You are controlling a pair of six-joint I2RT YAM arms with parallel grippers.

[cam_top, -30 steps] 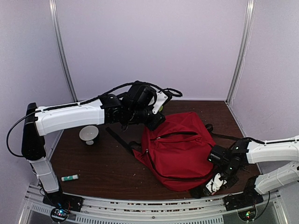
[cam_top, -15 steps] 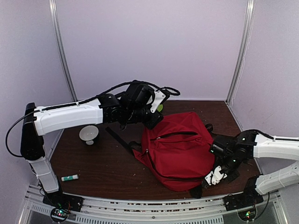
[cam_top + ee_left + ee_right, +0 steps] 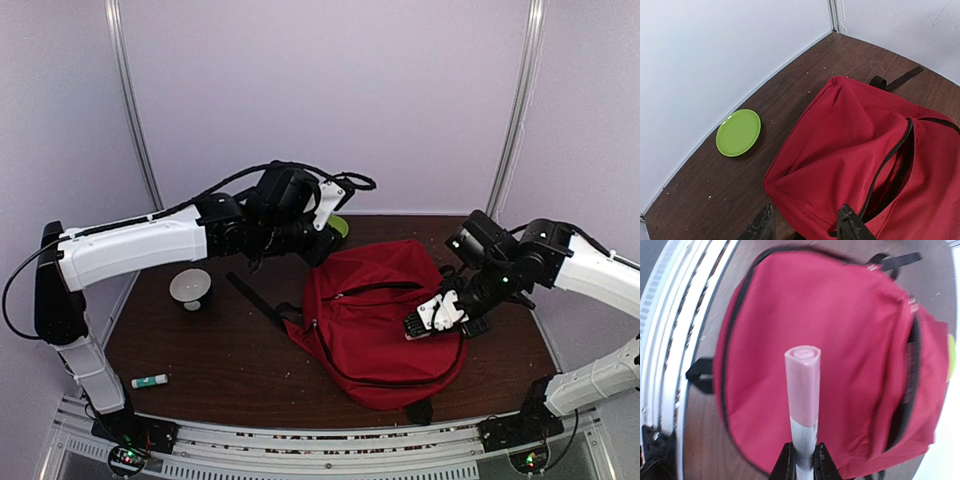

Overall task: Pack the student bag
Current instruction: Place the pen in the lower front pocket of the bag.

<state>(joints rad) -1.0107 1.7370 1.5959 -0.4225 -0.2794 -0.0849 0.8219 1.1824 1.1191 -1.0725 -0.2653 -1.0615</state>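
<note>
The red student bag (image 3: 385, 320) lies flat mid-table with its black zipper opening (image 3: 375, 290) partly open. In the left wrist view the bag (image 3: 850, 145) fills the right side. My left gripper (image 3: 322, 248) is open at the bag's far left corner, with its fingertips (image 3: 850, 225) straddling the fabric edge. My right gripper (image 3: 438, 315) hovers above the bag's right side. It is shut on a white stick with a pink cap (image 3: 803, 385), which stands up over the bag (image 3: 850, 340).
A green plate (image 3: 338, 226) lies by the back wall and also shows in the left wrist view (image 3: 738, 132). A white bowl (image 3: 190, 288) sits at the left. A small green-capped stick (image 3: 150, 380) lies front left. Black straps (image 3: 255, 295) trail from the bag.
My right gripper has risen from the near right corner and moved left and farther back, over the bag, still holding the stick. My left gripper has shifted slightly back and left.
</note>
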